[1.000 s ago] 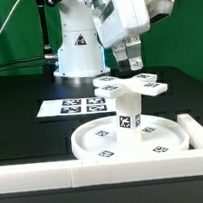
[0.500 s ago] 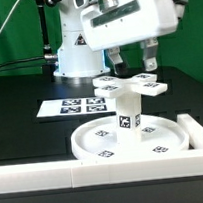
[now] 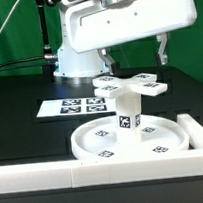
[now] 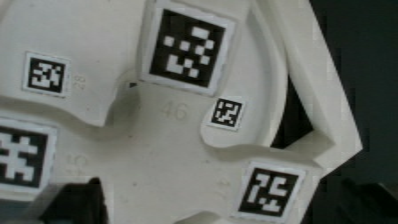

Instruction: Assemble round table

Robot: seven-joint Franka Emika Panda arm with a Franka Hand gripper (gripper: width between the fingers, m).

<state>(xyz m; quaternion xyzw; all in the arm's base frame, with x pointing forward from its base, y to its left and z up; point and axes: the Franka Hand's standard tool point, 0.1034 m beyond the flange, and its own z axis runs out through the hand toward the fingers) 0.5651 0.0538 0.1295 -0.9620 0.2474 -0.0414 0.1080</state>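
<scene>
The large rimmed round disc (image 3: 144, 144) lies at the front of the table. The short square leg (image 3: 128, 111) stands upright at its centre. The flat cross-shaped foot piece (image 3: 133, 83) sits on top of the leg. My gripper (image 3: 136, 62) hangs above the foot piece, open and empty. One finger (image 3: 107, 61) is over the piece's left side in the exterior view, the other over its right side. In the wrist view the foot piece (image 4: 169, 110) and its tags fill the picture from close above.
The marker board (image 3: 74, 106) lies flat at the exterior view's left of the foot piece. The long white border rail (image 3: 56, 175) runs along the front and turns up the right side. The robot's base (image 3: 76, 50) stands behind.
The hand has turned so its broad face shows to the exterior camera. The fingers now stand wide apart on either side above the foot piece. No furniture part has moved.
</scene>
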